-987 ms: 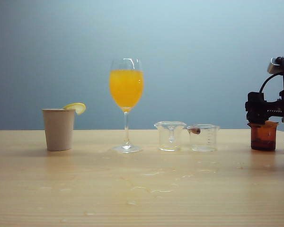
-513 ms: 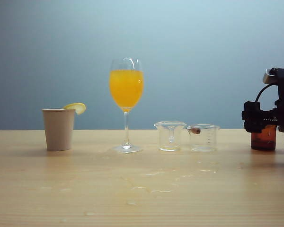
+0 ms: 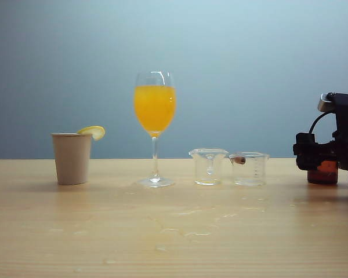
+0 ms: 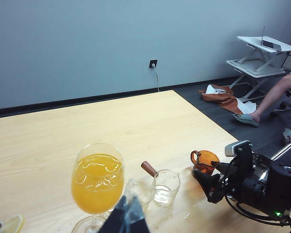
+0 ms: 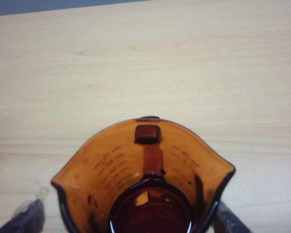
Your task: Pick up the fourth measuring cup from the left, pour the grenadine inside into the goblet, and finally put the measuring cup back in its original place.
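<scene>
Pale blue-grey wall backs a light wooden table (image 3: 174, 231). At the right edge of the exterior frame the right tool (image 3: 327, 157) stands with its jaws spread wide on either side of the fourth measuring cup (image 3: 322, 172), which rests on the table with dark red grenadine (image 5: 151, 216) in its bottom; no grip shows. Left of centre stands the goblet (image 3: 155, 110) with orange juice. The left tool (image 4: 128, 221) peeks in at the lower edge of its wrist frame; I cannot tell its opening.
</scene>
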You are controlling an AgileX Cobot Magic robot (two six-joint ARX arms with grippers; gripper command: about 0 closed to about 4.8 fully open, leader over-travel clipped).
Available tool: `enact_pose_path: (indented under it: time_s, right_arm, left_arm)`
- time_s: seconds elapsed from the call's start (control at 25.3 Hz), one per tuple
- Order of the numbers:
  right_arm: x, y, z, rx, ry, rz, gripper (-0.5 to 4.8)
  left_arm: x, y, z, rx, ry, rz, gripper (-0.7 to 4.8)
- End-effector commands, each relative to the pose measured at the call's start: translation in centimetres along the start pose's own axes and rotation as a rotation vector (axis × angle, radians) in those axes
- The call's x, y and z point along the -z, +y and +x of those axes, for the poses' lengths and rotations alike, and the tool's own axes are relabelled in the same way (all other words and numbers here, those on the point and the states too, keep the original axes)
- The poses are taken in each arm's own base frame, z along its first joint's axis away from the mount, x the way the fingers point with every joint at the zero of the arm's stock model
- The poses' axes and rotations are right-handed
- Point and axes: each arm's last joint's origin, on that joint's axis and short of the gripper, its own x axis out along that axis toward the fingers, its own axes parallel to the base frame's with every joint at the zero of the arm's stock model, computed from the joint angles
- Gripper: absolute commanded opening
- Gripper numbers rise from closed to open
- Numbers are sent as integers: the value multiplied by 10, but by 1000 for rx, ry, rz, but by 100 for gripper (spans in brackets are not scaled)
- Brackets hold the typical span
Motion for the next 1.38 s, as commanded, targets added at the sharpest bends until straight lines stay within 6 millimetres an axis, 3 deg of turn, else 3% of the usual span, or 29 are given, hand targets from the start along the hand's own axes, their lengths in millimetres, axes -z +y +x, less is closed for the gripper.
enact_pose_path:
  time_s: [0.04,0.51,0.71,0.91,1.07,1.38]
  right_arm:
    - [-1,0,5,-4,-16,1,439]
    - [-2,0,12,-1,-16,1,425]
    - [-2,-3,12,8,-12,3,388]
    - [-2,-5,12,15,-11,5,385]
    - [-1,-6,12,16,-2,5,334]
    - [3,-6,14,-6,19,4,337]
  left_arm:
    - [-3,0,-1,2,-17,5,-6]
    - [-3,0,-1,2,-19,5,-6]
    - [-3,0,-1,2,-19,5,-6]
    - [-3,0,-1,2,-20,5,-6]
    - [-4,0,-1,2,-24,5,-6]
    - [-4,0,-1,2,-24,5,-6]
